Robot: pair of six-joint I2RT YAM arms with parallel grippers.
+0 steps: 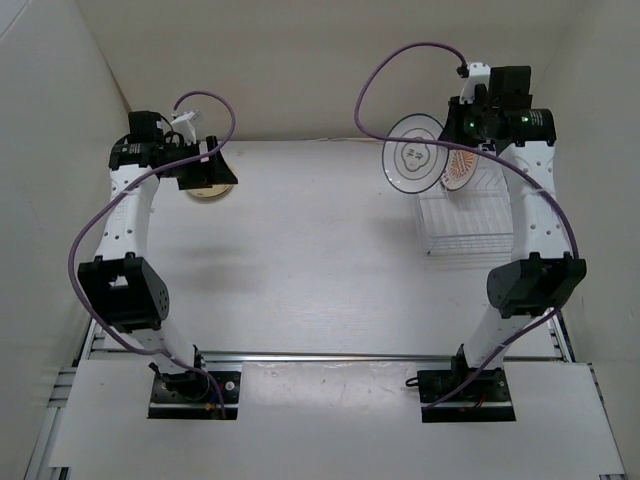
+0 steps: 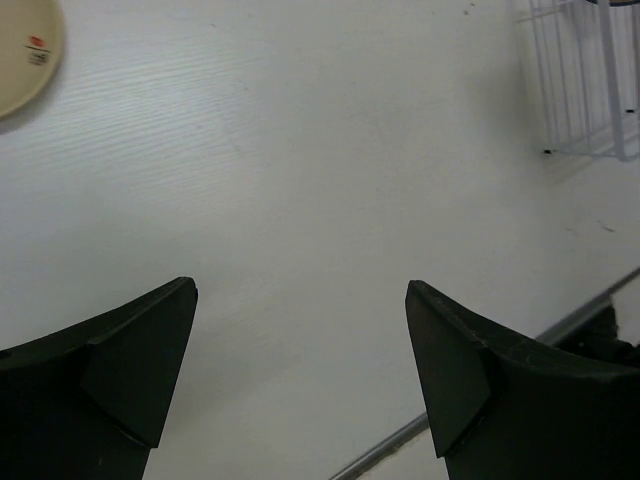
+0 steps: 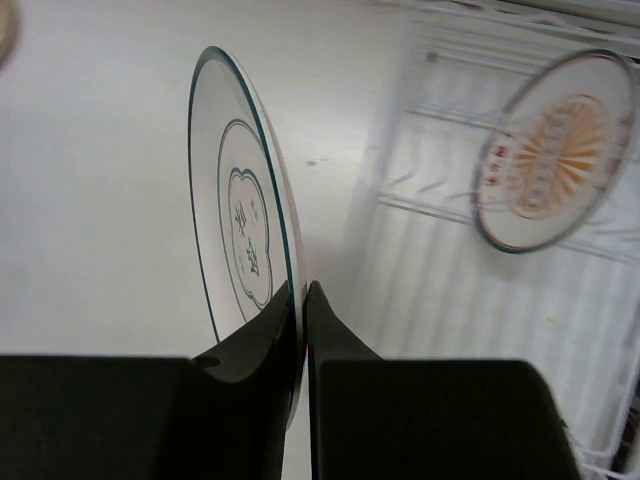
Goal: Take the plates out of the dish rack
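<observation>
Ringed plate [image 3: 240, 210]: held on edge, its rim pinched between the near-shut fingers of my right end effector [image 3: 303, 300], just left of the dish rack [image 3: 450, 290]. I judge it best to keep the pinch firm, tip it flat slowly and lower it onto bare bench [image 1: 320, 230], since a thin-rim grip may slip. Beyond it the sunburst plate [image 3: 555, 150] leans in the rack; farthest off, the cream plate [image 2: 20, 55] lies flat near my left end effector [image 2: 300, 288], which is wide and empty.
</observation>
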